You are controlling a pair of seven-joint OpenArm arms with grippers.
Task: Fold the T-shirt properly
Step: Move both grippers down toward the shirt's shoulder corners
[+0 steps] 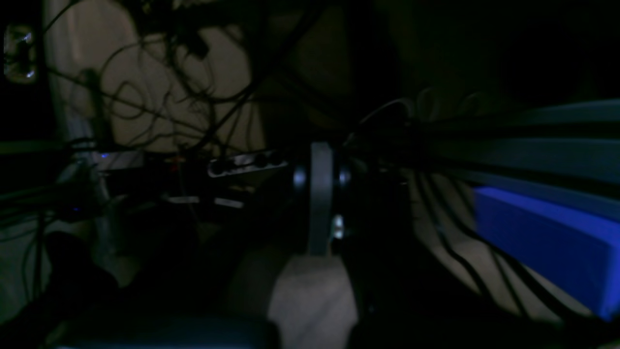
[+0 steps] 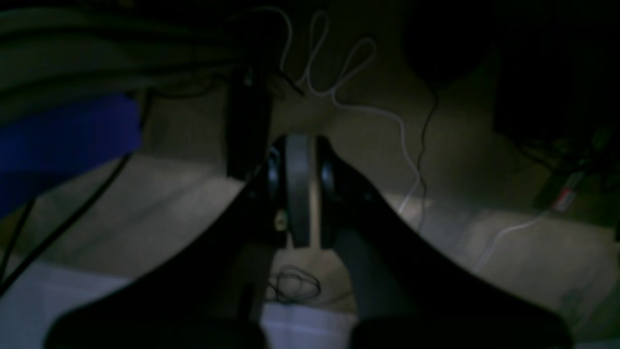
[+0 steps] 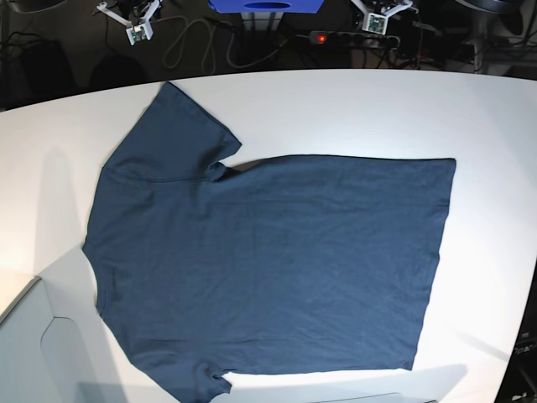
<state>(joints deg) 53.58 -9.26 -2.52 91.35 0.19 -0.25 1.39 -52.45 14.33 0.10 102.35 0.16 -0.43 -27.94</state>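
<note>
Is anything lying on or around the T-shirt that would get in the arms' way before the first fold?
Nothing visible does. The T-shirt lies spread flat on the white table, with nothing on it or beside it. Both grippers are shut and moving, off the table.

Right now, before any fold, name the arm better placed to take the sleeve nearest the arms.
Right, probably: the right gripper is beyond that sleeve of the T-shirt, while the left gripper sits toward the hem. Both are shut, off the table.
</note>
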